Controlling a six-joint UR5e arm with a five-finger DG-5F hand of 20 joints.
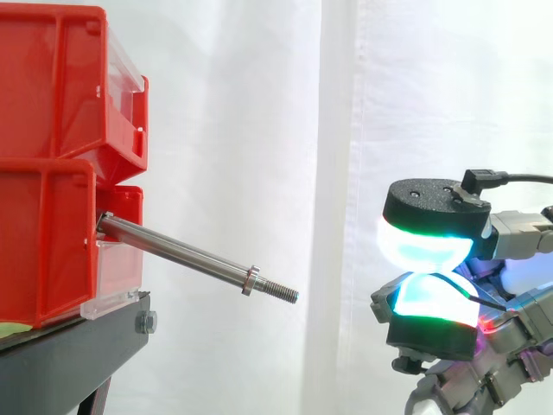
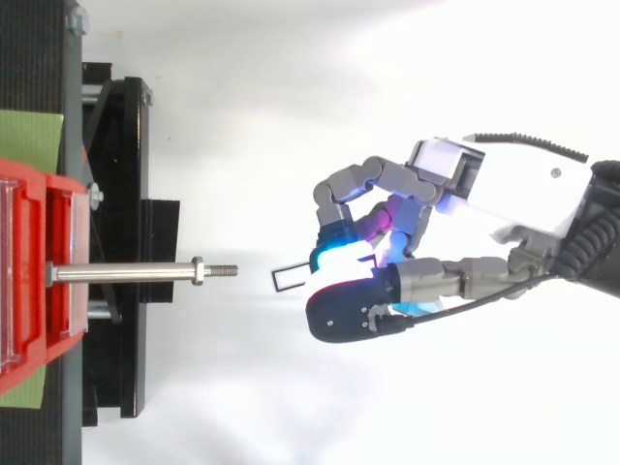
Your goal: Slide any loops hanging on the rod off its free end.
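A steel rod (image 1: 181,253) juts out of the lower red bin (image 1: 43,251) and slopes down to the right. It ends in a nut (image 1: 251,280) and a short threaded tip. Nothing hangs on the rod (image 2: 126,273). My hand (image 2: 426,281) floats to the right of the free end, with a clear gap between them. It pinches a small thin rectangular loop (image 2: 274,279) between glowing cyan fingertips (image 1: 425,251). The loop sticks out leftward toward the rod tip, roughly level with it.
Two stacked red bins (image 1: 52,86) sit on a black stand (image 1: 69,354) at the left. A green sheet (image 2: 29,140) lies under the bins. A white curtain hangs behind, and there is open space between rod tip and hand.
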